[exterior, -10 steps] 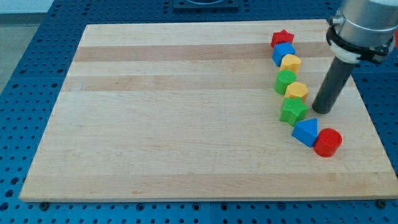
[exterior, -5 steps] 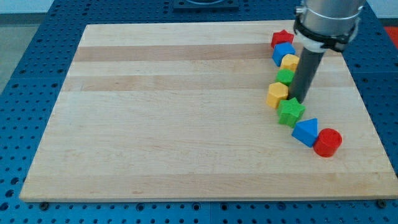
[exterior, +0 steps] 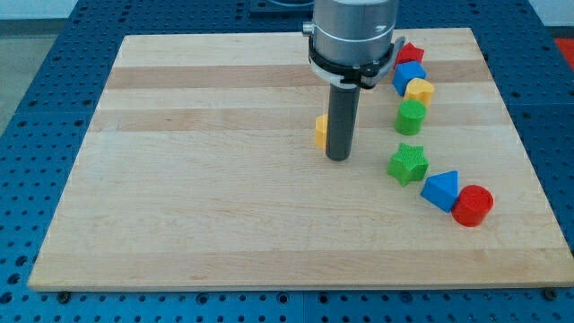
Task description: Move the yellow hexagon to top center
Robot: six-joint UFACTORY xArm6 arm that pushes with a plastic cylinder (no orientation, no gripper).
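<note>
The yellow hexagon (exterior: 320,132) lies near the middle of the wooden board (exterior: 224,179), mostly hidden behind my rod; only its left edge shows. My tip (exterior: 338,158) rests on the board right against the hexagon's right side, slightly below it in the view. The other blocks stand well to the view's right of the tip.
At the view's right runs a loose column: red star (exterior: 410,54), blue block (exterior: 409,74), yellow block (exterior: 419,91), green cylinder (exterior: 411,117), green star (exterior: 407,164), blue triangle (exterior: 440,190), red cylinder (exterior: 473,205).
My tip swept from the right side leftward, pushing the yellow hexagon out of the column toward the board's middle. The green star shifted slightly left.
</note>
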